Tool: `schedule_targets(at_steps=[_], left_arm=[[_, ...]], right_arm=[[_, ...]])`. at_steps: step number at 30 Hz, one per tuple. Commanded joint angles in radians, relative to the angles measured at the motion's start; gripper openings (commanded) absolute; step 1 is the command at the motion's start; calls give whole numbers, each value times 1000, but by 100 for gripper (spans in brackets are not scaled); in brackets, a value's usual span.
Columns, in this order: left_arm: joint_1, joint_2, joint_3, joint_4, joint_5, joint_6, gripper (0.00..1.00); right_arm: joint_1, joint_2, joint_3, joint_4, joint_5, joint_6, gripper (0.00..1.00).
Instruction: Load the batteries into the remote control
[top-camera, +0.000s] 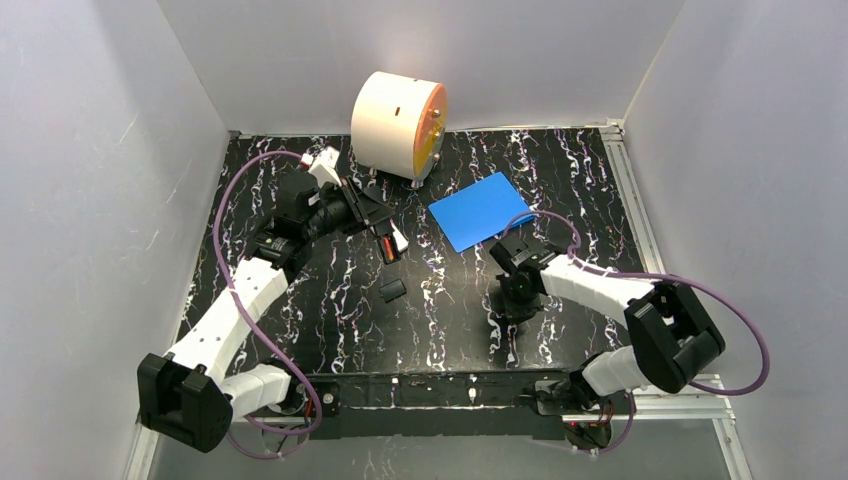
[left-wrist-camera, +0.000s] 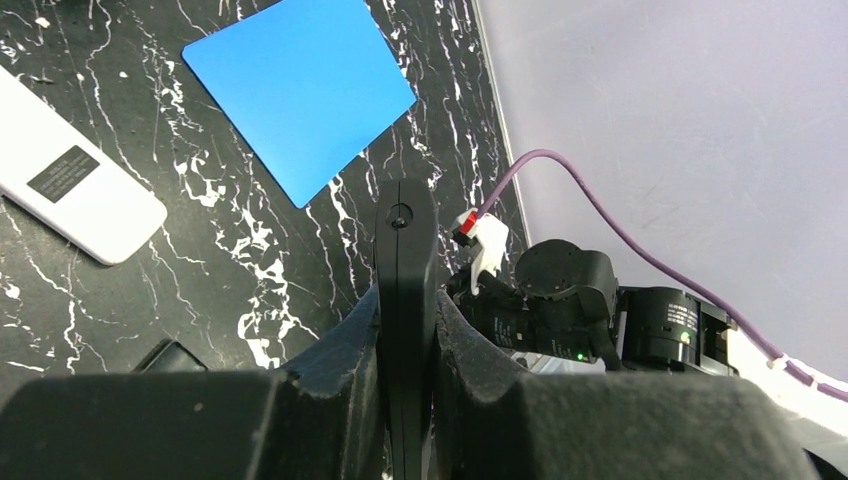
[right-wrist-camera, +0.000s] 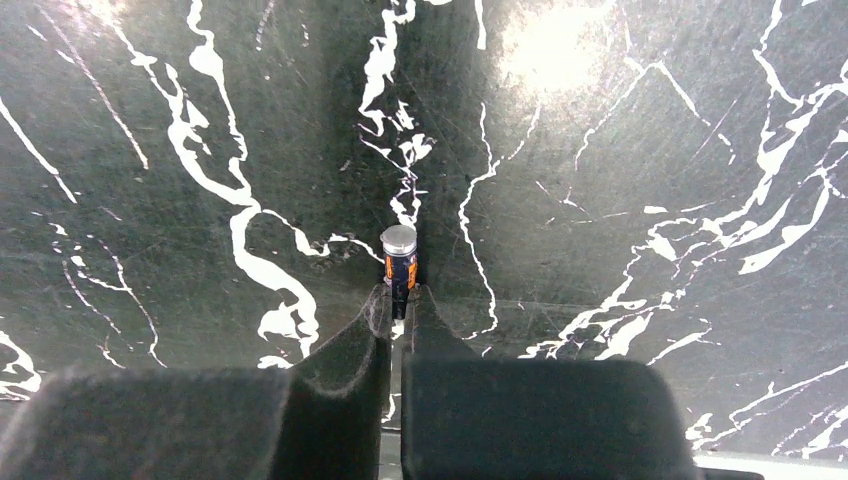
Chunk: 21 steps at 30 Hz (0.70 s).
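Observation:
My left gripper (left-wrist-camera: 405, 300) is shut on a black remote control (left-wrist-camera: 405, 250), held on edge above the table at the middle left (top-camera: 385, 238). A small orange-red streak shows on the remote in the top view. My right gripper (right-wrist-camera: 400, 298) points down at the table right of centre (top-camera: 505, 318). It is shut on the lower end of a battery (right-wrist-camera: 399, 265) with an orange and dark label and a silver cap. The battery sticks out beyond the fingertips, close to the tabletop. No other battery shows clearly.
A white remote (left-wrist-camera: 75, 185) lies flat on the black marble table under the left gripper. A small black piece (top-camera: 392, 291) lies near the middle. A blue card (top-camera: 483, 210) lies behind it, and a cream and orange drum (top-camera: 398, 125) stands at the back wall.

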<state>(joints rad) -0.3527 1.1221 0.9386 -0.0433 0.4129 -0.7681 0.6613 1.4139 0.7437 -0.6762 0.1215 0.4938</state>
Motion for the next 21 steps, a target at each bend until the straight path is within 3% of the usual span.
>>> schedule_targets(at_steps=[1, 9, 14, 21], left_arm=[[0, 4, -12, 39, 45, -28, 0], [-25, 81, 0, 91, 88, -46, 0], [-46, 144, 33, 115, 121, -34, 0], [-82, 215, 12, 412, 251, -52, 0]], right_arm=[[0, -66, -5, 88, -22, -16, 3], [0, -304, 40, 306, -250, -40, 5], [1, -313, 166, 338, -349, -19, 5], [0, -304, 292, 469, -564, 46, 10]])
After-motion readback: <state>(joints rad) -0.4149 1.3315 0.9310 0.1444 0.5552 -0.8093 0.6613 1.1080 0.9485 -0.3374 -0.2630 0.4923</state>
